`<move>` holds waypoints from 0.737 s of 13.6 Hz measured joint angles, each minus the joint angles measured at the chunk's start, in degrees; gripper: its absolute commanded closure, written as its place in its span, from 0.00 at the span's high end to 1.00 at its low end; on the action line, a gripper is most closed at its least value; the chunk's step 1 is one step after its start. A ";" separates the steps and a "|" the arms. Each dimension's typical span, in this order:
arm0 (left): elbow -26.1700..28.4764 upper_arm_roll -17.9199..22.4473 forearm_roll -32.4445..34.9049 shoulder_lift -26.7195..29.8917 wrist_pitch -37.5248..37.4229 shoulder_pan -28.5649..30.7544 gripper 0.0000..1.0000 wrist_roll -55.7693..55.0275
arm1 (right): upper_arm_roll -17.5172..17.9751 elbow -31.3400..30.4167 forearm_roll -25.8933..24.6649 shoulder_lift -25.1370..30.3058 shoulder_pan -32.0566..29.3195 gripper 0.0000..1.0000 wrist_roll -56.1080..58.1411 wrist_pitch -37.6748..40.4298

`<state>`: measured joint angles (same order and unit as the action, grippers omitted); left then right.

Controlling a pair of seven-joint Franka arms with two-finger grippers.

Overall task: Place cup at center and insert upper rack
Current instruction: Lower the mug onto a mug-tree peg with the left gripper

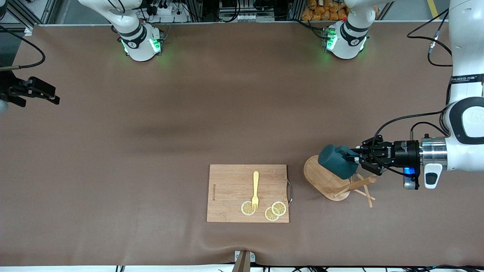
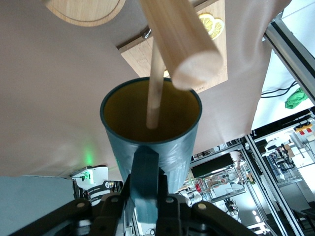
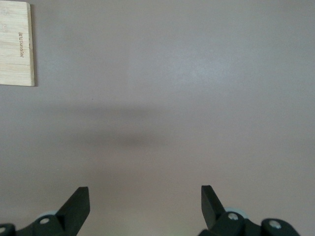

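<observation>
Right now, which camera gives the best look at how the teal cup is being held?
The left wrist view: the left end effector is shut on the handle of the cup, with a peg of the mug tree reaching into its mouth. The front view shows the cup only sideways, over the tree's base. The right wrist view misses it.

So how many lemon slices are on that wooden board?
3, all on the cutting board, at its edge nearest the front camera: one under the fork's tines, two overlapping beside it. None seems hidden.
</observation>
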<state>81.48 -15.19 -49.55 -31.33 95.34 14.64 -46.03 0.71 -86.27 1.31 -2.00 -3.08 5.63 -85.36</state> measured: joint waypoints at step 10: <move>0.06 -0.02 -1.36 -3.22 -1.12 2.52 0.00 7.05 | 0.03 0.00 0.00 -0.03 0.00 1.00 0.00 0.06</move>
<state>81.54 -15.21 -50.91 -34.55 94.22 17.16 -38.99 0.74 -86.27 1.31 -2.04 -3.08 5.63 -85.29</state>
